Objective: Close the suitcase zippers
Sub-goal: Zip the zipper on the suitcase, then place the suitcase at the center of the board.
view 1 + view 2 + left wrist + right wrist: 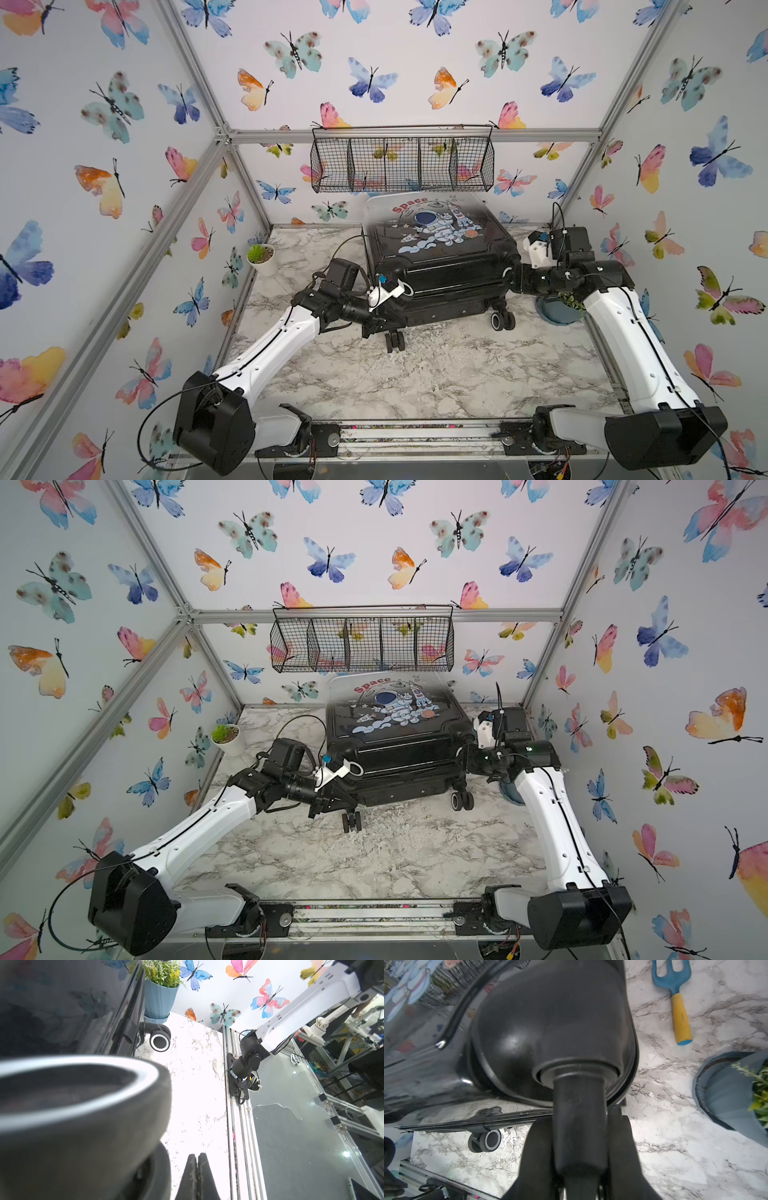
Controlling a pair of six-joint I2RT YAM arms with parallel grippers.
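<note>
The suitcase (440, 257) lay flat near the back of the table (415, 382). Its picture side faced up and its wheels pointed to the front. The left gripper (196, 1167) had its fingers pressed tight together with nothing in them, low beside a front wheel (395, 340). The right gripper (514, 277) squeezed a black wheel leg (579, 1126) at the suitcase's right corner.

We see a glossy black suitcase (436, 266) fading to white, printed with a blue-and-white astronaut and red "Space". Its wheels (503, 321) are black with pale rings. The table (415, 382) is white marble veined grey. The white walls (104, 174) carry watercolour butterflies. The garden fork (676, 1001) is blue with a yellow handle.
</note>
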